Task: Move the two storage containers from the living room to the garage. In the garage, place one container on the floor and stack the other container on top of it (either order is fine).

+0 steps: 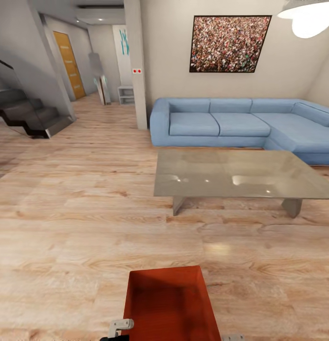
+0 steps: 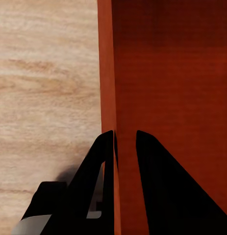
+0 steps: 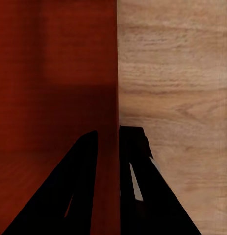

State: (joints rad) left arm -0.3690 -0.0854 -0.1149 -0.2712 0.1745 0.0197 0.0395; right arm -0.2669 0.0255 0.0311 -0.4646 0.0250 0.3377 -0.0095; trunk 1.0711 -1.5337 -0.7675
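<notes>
One orange-red storage container [image 1: 169, 303] hangs low in front of me over the living room's light wood plank floor [image 1: 79, 237], open side up. My left gripper [image 2: 124, 134] is shut on its left wall [image 2: 107, 73], one finger inside and one outside. On the opposite wall [image 3: 111, 73] my right gripper [image 3: 108, 131] is shut the same way. In the head view, grey parts of the left gripper [image 1: 121, 325] and right gripper [image 1: 233, 337] show at the bin's near corners. The garage is out of view.
A glass-topped coffee table [image 1: 231, 173] stands ahead to the right, with a blue corner sofa [image 1: 216, 123] behind it. A pillar [image 1: 136, 61] rises ahead. Dark stairs [image 1: 27, 113] are at the left. Between them a hallway leads to an orange door [image 1: 69, 64].
</notes>
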